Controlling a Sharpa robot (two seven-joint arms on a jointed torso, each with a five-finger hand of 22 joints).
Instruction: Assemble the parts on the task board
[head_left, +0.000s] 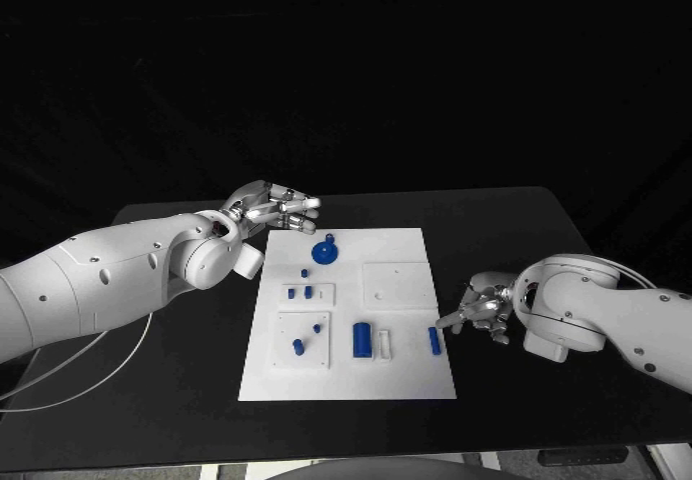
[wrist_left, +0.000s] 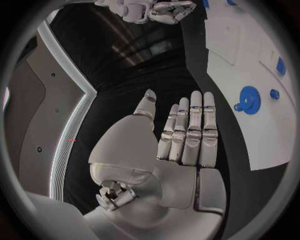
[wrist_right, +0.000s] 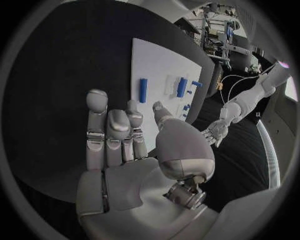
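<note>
Task board lies mid-table. Blue gear sits at its far end; blue pieces lie nearer the robot, one blue bar by the right edge. Left hand hovers off the far-left corner, fingers straight, holding nothing. Right hand just beside the board's right edge, fingers loosely apart, empty.

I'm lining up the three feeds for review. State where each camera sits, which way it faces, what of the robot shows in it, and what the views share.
Head view: on the robot's head, looking down at the black table and task board; both arms enter, left robot hand by the board's far corner, right robot hand beside its right edge.
Left wrist view: behind the open left robot hand, facing the board and blue gear.
Right wrist view: behind the open right robot hand, facing the board's blue bar.
Shared: board, both hands.
</note>
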